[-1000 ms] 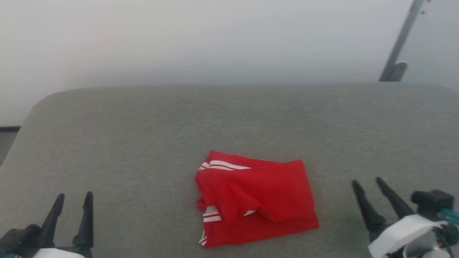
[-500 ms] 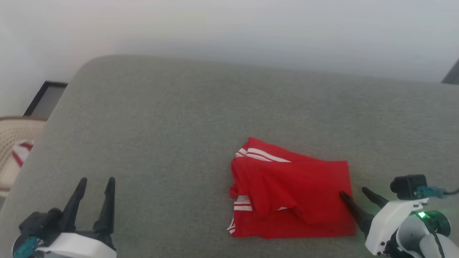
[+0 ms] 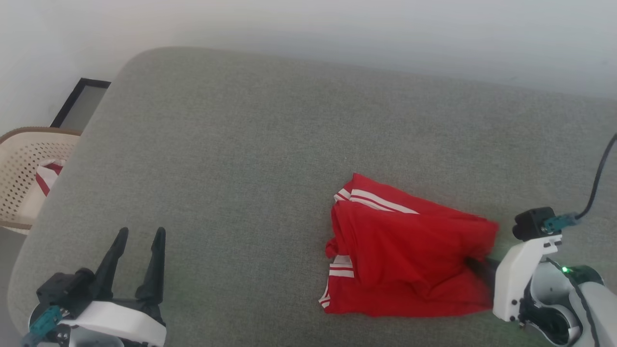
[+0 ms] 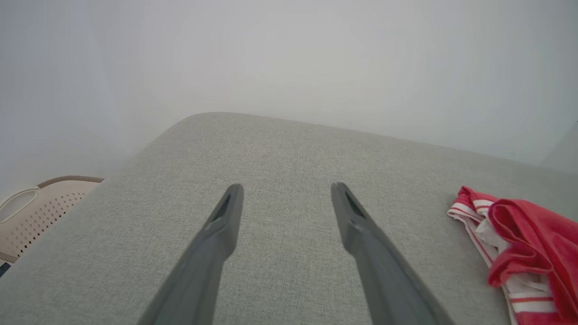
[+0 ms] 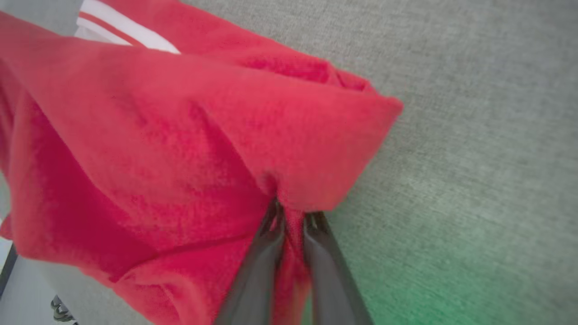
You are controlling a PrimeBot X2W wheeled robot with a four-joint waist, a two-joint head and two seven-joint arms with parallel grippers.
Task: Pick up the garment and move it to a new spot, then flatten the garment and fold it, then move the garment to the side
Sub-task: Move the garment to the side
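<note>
A pale perforated basket (image 3: 21, 173) stands beyond the padded edge, out to the left of the left gripper (image 3: 142, 233), with a red-and-white cloth (image 3: 48, 174) lying in it. The left gripper hovers low over the grey padded surface (image 3: 241, 135), its two dark fingers spread wide apart with nothing between them. In the left wrist view, bare grey fabric lies between and ahead of them.

The garment (image 3: 409, 255) rests on the surface well off to this gripper's right, apart from it. It is a rumpled red heap whose white, red-striped trim bands sit on the side facing the left gripper.

The right gripper (image 5: 292, 215) is at the garment's right edge. Its fingers are drawn nearly together and clamped on a pinch of red cloth, which puckers at the tips and runs down between them. The rest of the shirt spreads ahead and to the left of this gripper, with bare grey surface to its right. A dark cable (image 3: 597, 178) rises from its wrist.
</note>
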